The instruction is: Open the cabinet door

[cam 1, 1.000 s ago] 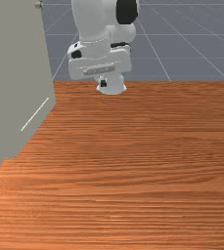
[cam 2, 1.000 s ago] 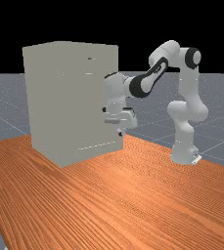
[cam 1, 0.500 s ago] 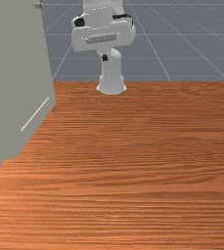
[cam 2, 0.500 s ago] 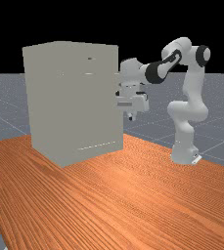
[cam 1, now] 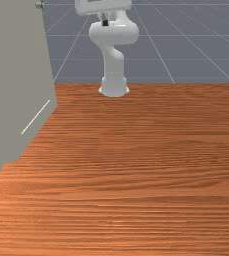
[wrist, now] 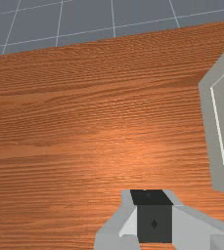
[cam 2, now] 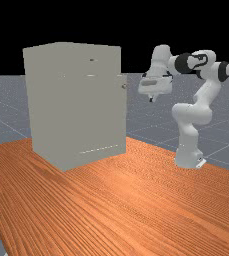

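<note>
The grey cabinet [cam 2: 76,105] stands on the far view's left. Its small round knob [cam 2: 124,86] juts from the side that faces the arm, and the knob [cam 1: 39,4] also shows at the front view's upper left. In the far view my gripper [cam 2: 151,99] hangs to the right of the knob and a little lower in the picture, apart from the cabinet. The wrist view has my gripper [wrist: 154,215] with its fingers together and nothing between them, and the cabinet [wrist: 211,127] off to one side. No gap shows between the cabinet door and its body.
The wooden table [cam 1: 146,160] stretches beside the cabinet and in front of it. My arm's base [cam 2: 188,155] stands at the table's back edge, to the cabinet's right in the far view.
My hand has risen and drawn back from the cabinet, toward the far view's right, uncovering the knob there. The cabinet looks unchanged.
</note>
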